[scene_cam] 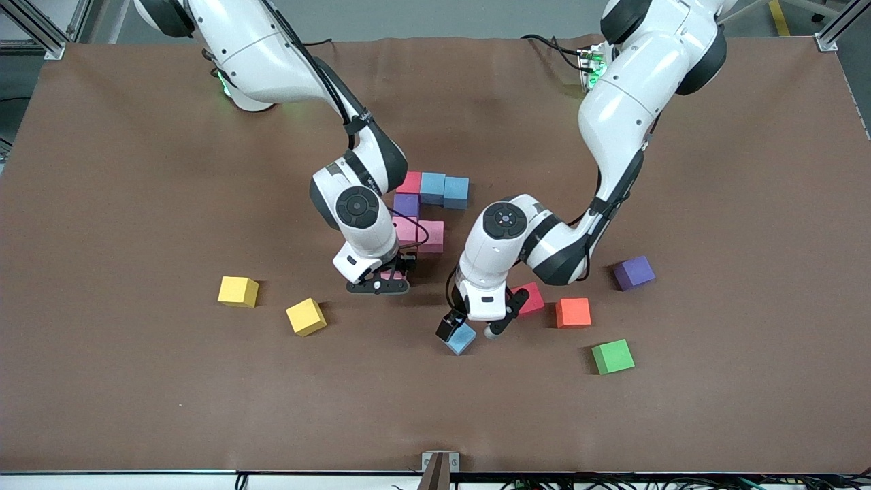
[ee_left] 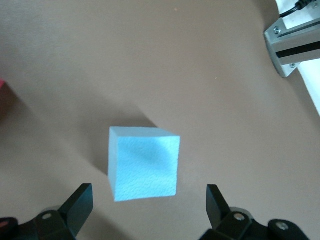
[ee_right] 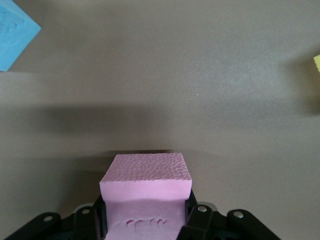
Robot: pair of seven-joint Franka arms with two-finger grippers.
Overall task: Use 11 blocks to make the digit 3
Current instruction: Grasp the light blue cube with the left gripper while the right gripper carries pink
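Centre of the front view: a partial figure of touching matte foam cubes [scene_cam: 427, 207] sits on the brown table mat [scene_cam: 136, 204], with a red, two blue, a purple and two pink cubes showing, partly hidden by the right arm.

Right gripper [scene_cam: 378, 281], just below that figure in the frame, is clenched on a small pink foam cube [ee_right: 146, 186]; the right wrist view shows the fingers pressed against its sides.

Left gripper [scene_cam: 469, 328], lower centre of the frame, is released. Its fingers stand spread on either side of a light blue foam cube [ee_left: 144, 162] resting on the mat, apart from it in the left wrist view.

Loose cubes: two yellow ones at lower left of the frame [scene_cam: 238, 291] [scene_cam: 306, 316]; a red one [scene_cam: 532, 298] just beside the left gripper; an orange one [scene_cam: 573, 312], a purple one [scene_cam: 634, 272] and a green one [scene_cam: 612, 356] at lower right.
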